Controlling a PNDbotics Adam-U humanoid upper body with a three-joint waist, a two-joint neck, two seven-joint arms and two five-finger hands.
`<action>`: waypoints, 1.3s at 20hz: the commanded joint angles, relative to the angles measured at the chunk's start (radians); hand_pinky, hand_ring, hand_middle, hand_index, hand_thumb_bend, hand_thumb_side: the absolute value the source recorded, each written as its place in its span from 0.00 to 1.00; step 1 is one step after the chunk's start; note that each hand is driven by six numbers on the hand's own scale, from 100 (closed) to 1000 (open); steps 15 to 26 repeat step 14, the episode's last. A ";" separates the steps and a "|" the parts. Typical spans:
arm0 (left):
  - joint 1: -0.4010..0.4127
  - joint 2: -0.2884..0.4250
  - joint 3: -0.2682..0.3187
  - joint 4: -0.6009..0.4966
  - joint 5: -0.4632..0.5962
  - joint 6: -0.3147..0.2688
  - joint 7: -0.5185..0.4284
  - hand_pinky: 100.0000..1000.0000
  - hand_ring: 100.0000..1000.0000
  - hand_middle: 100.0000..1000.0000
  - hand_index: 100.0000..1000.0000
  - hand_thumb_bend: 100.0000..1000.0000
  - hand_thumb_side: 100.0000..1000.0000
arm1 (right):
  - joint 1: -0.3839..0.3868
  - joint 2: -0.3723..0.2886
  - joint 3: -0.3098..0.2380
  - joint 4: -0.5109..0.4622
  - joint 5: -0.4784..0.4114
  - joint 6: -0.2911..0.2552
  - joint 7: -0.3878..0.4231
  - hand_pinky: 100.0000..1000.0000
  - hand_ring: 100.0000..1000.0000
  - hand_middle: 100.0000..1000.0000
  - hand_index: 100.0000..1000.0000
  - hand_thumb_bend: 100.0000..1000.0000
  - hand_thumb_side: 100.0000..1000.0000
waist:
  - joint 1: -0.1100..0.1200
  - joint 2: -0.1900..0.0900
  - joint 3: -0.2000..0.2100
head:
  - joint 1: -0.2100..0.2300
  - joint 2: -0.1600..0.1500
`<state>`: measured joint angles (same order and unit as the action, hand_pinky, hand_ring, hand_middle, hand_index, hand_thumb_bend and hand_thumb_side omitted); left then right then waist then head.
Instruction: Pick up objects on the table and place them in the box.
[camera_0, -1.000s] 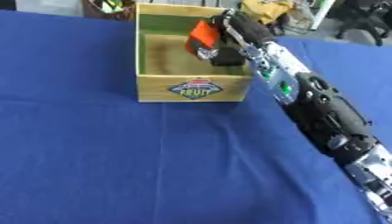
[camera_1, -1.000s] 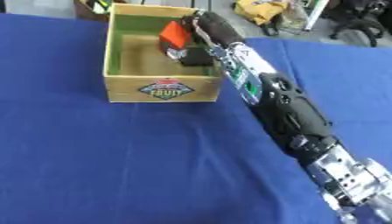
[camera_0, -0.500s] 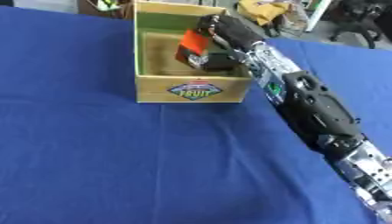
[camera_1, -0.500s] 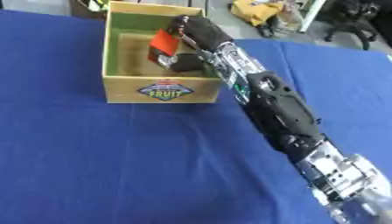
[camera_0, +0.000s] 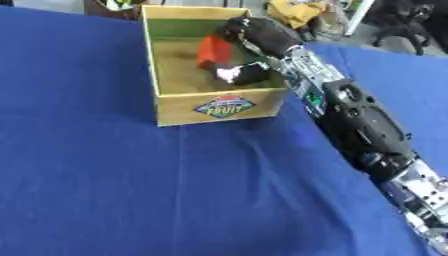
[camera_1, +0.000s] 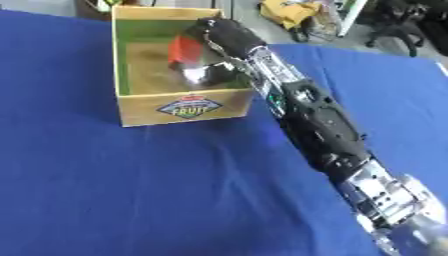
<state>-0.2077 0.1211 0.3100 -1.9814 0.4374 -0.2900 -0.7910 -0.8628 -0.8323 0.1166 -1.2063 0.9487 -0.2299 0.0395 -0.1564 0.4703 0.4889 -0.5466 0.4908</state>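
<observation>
fingers (camera_0: 249, 75) curled on red object (camera_0: 213, 50) — inside box (camera_0: 175, 107) | label: "FRUIT"

Left eye view: we look down from the head, facing forward across the blue table (camera_0: 131, 190), at close working range. Right eye view: we hold the same height and heading, set slightly to the right. Shared by both: the wooden box (camera_0: 219, 106) near the far edge, the right arm (camera_1: 324, 135) running diagonally from the lower right, and floor clutter beyond the table.
</observation>
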 joint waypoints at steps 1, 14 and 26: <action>-0.005 0.004 0.003 -0.019 -0.004 -0.001 -0.001 0.00 0.04 0.07 0.36 0.00 1.00 | -0.013 -0.038 -0.017 -0.030 -0.003 0.007 0.009 0.69 0.78 0.75 0.90 0.81 0.81 | 0.010 -0.024 -0.004 | -0.003 -0.001; 0.020 0.003 0.014 -0.019 -0.007 0.006 0.013 0.00 0.04 0.07 0.36 0.00 1.00 | 0.057 -0.003 -0.140 -0.445 -0.539 0.170 -0.148 0.69 0.71 0.59 0.82 0.35 1.00 | 0.046 -0.053 -0.072 | 0.059 0.042; 0.020 0.003 0.014 -0.019 -0.007 0.006 0.013 0.00 0.04 0.07 0.36 0.00 1.00 | 0.057 -0.003 -0.140 -0.445 -0.539 0.170 -0.148 0.69 0.71 0.59 0.82 0.35 1.00 | 0.046 -0.053 -0.072 | 0.059 0.042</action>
